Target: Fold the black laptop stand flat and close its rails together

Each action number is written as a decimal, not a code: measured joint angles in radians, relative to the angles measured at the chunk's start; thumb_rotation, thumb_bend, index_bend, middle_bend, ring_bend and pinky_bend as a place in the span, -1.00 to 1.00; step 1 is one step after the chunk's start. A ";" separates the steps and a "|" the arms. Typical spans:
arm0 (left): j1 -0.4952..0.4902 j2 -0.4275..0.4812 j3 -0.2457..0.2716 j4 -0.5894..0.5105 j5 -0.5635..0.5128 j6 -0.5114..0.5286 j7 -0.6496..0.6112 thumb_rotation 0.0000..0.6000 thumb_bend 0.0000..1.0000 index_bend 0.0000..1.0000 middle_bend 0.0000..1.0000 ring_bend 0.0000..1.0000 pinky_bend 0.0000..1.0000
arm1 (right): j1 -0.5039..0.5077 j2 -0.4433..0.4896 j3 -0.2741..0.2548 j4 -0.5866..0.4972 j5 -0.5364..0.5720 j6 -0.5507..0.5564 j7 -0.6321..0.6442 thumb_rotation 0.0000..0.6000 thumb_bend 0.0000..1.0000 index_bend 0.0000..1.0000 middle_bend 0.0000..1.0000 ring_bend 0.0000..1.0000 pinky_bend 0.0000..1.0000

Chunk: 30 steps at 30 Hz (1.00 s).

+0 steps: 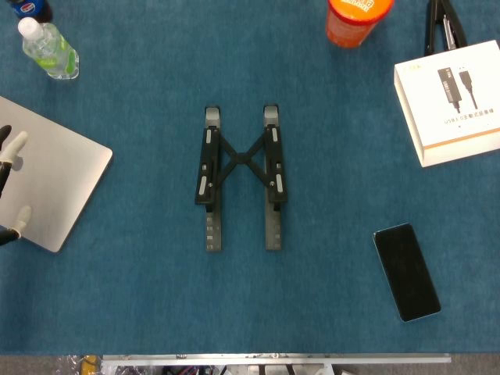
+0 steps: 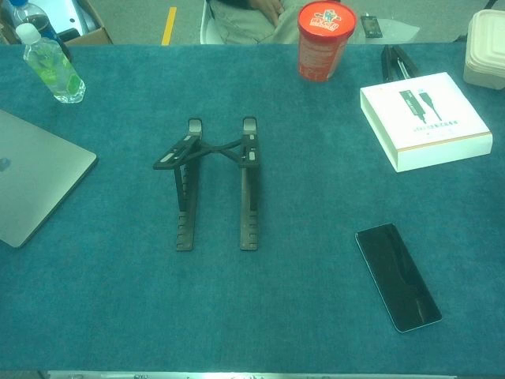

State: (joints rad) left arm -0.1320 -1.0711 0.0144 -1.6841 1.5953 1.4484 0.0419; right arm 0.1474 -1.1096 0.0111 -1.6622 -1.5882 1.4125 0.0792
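Observation:
The black laptop stand [image 1: 242, 158] sits at the middle of the blue table, its two rails parallel and well apart, joined by an X-shaped brace. In the chest view the stand [image 2: 185, 207] has its upper arms propped up above the base rails. Only some white-tipped fingers of my left hand [image 1: 12, 148] show, at the far left edge of the head view. They are spread over the silver laptop [image 1: 58, 183], hold nothing, and are far from the stand. My right hand appears in neither view.
The closed silver laptop [image 2: 31, 181] lies at the left, with a water bottle [image 1: 48, 48] behind it. An orange cup [image 1: 355, 19] stands at the back, a white box [image 1: 453, 101] at the right, and a black phone [image 1: 406, 271] at the front right.

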 measured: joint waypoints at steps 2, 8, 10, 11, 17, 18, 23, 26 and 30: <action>0.000 -0.001 0.001 0.001 0.000 -0.001 -0.001 1.00 -0.36 -0.94 -0.95 -1.00 -1.00 | 0.000 0.001 -0.001 0.000 -0.001 0.000 0.002 1.00 -0.86 -1.00 -0.89 -0.99 -0.64; 0.003 -0.001 0.003 0.001 0.001 0.003 -0.001 1.00 -0.36 -0.94 -0.95 -1.00 -1.00 | -0.001 0.004 -0.004 0.001 -0.006 0.002 0.010 1.00 -0.86 -1.00 -0.89 -0.99 -0.64; 0.005 0.001 0.002 -0.001 0.002 0.008 -0.002 1.00 -0.36 -0.94 -0.95 -1.00 -1.00 | -0.002 0.005 -0.004 0.000 -0.009 0.004 0.014 1.00 -0.86 -1.00 -0.89 -0.99 -0.64; 0.005 0.002 0.001 -0.001 0.002 0.009 -0.002 1.00 -0.36 -0.94 -0.95 -1.00 -1.00 | -0.002 0.006 -0.005 -0.001 -0.011 0.005 0.016 1.00 -0.86 -1.00 -0.89 -0.99 -0.64; 0.006 0.006 0.001 -0.006 0.001 0.010 -0.001 1.00 -0.36 -0.94 -0.95 -1.00 -1.00 | 0.002 0.010 -0.007 -0.005 -0.032 0.010 0.030 1.00 -0.86 -1.00 -0.89 -0.99 -0.64; 0.006 0.007 0.000 -0.006 0.000 0.010 -0.001 1.00 -0.36 -0.94 -0.95 -1.00 -1.00 | 0.004 0.010 -0.007 -0.004 -0.039 0.013 0.034 1.00 -0.86 -1.00 -0.89 -0.99 -0.64; 0.011 0.013 -0.003 -0.007 -0.009 0.016 -0.009 1.00 -0.36 -0.94 -0.95 -1.00 -1.00 | 0.022 0.010 -0.004 -0.006 -0.068 0.012 0.042 1.00 -0.86 -1.00 -0.89 -0.99 -0.64; 0.012 0.019 -0.005 -0.007 -0.011 0.020 -0.018 1.00 -0.36 -0.94 -0.95 -1.00 -1.00 | 0.046 0.013 0.001 -0.019 -0.089 -0.004 0.031 1.00 -0.86 -1.00 -0.89 -0.99 -0.64; 0.010 0.029 -0.007 -0.008 -0.011 0.017 -0.025 1.00 -0.36 -0.94 -0.95 -1.00 -1.00 | 0.094 0.012 0.015 -0.049 -0.112 -0.045 0.009 1.00 -0.86 -1.00 -0.89 -0.99 -0.64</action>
State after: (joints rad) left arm -0.1220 -1.0423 0.0072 -1.6919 1.5845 1.4655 0.0169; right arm 0.2409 -1.0974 0.0264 -1.7112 -1.7002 1.3679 0.0877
